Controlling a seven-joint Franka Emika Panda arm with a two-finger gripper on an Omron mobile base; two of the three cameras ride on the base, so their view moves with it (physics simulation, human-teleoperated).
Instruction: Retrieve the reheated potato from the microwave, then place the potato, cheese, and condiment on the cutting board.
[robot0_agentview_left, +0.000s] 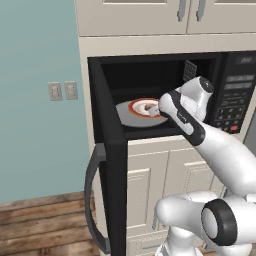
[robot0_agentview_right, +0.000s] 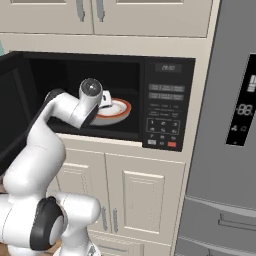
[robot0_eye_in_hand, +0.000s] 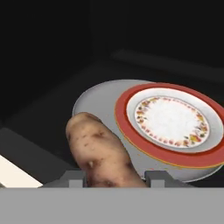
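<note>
The microwave (robot0_agentview_left: 234, 92) (robot0_agentview_right: 167, 100) stands open, its black door (robot0_agentview_left: 114, 150) swung out to the left. My gripper (robot0_eye_in_hand: 114, 177) (robot0_agentview_left: 154, 111) (robot0_agentview_right: 106, 100) reaches into the cavity and is shut on the potato (robot0_eye_in_hand: 103, 155), a tan-brown speckled lump held between the two fingertips. The potato hangs just off the near edge of the white red-rimmed plate (robot0_eye_in_hand: 175, 154) (robot0_agentview_left: 136, 107) (robot0_agentview_right: 120, 111), which rests on the grey turntable (robot0_eye_in_hand: 92, 103). The plate's middle is bare. The cheese, condiment and cutting board are out of view.
The open door with its curved handle (robot0_agentview_left: 92, 200) juts out on the arm's left. Cream cabinets (robot0_agentview_right: 140, 195) sit below the microwave and a grey fridge (robot0_agentview_right: 225, 150) stands to its right. The cavity walls are close around the hand.
</note>
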